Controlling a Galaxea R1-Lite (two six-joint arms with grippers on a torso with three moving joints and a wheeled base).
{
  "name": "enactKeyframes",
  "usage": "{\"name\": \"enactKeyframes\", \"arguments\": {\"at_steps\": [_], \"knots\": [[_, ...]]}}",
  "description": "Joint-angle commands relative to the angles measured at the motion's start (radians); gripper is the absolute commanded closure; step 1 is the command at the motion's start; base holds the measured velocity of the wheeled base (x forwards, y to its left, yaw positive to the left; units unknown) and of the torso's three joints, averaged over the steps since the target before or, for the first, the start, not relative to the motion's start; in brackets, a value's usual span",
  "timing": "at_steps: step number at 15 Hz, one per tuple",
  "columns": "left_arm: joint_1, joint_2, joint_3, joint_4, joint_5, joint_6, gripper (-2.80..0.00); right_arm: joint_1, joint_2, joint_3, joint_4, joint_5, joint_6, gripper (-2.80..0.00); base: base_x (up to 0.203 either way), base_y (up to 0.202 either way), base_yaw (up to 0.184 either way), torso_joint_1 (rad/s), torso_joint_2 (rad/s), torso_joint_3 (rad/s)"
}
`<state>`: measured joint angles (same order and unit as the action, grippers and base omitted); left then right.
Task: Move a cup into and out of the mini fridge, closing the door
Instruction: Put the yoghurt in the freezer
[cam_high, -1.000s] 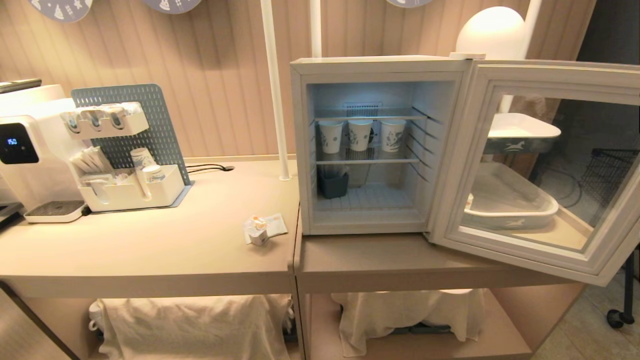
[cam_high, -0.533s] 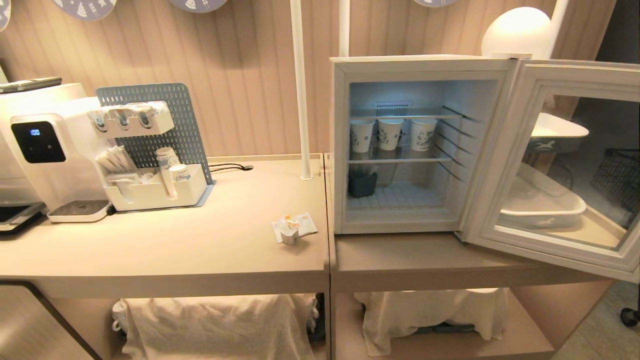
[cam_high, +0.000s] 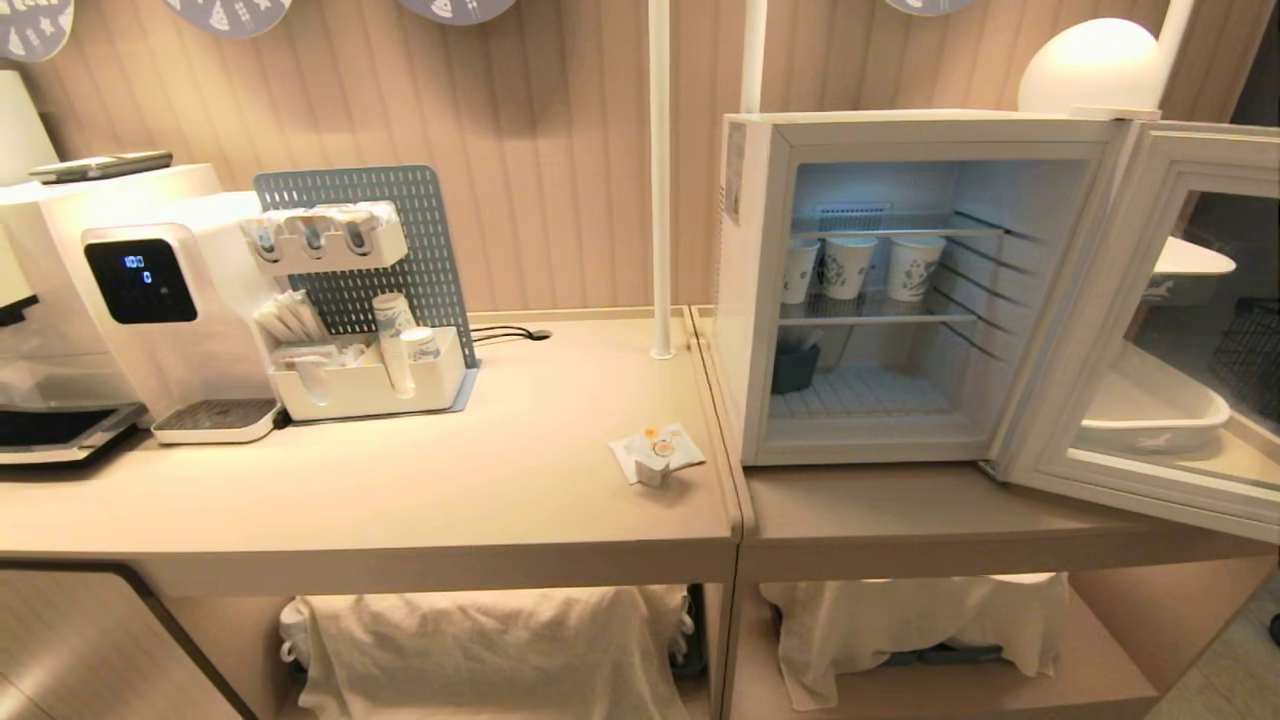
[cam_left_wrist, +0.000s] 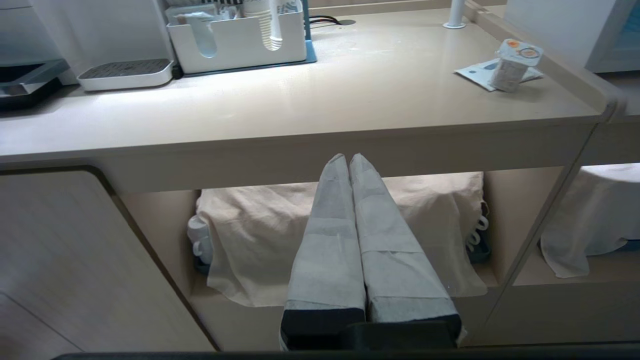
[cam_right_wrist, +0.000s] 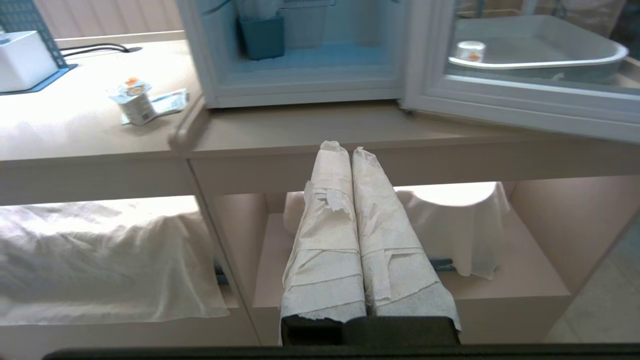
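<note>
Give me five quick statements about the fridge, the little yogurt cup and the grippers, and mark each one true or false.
1. The door of the mini fridge stands open. True.
2. The cup sits on a fridge shelf. False: it stands on the counter beside the fridge, on a flat white packet.
3. Three paper cups stand on the upper wire shelf. True.
4. The left gripper holds the cup. False: it is shut on nothing, low in front of the counter edge.
5. The right gripper is open. False: its fingers are pressed together.
</note>
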<state>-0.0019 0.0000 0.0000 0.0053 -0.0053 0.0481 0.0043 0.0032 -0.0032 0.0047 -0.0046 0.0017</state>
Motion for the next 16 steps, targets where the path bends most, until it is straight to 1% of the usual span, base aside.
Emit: {"name": "enactKeyframes", "arguments": {"at_steps": [1, 16], "knots": [[0.000, 0.000, 0.000, 0.001, -0.002, -0.001, 0.00, 0.000, 0.001, 0.000, 0.000, 0.000, 0.000, 0.00, 0.000, 0.192, -0.001, 0.002, 0.00, 0.002], [0.000, -0.001, 0.000, -0.002, -0.001, 0.004, 0.00, 0.000, 0.001, 0.000, 0.000, 0.000, 0.000, 0.00, 0.000, 0.192, 0.001, 0.002, 0.00, 0.001]]}}
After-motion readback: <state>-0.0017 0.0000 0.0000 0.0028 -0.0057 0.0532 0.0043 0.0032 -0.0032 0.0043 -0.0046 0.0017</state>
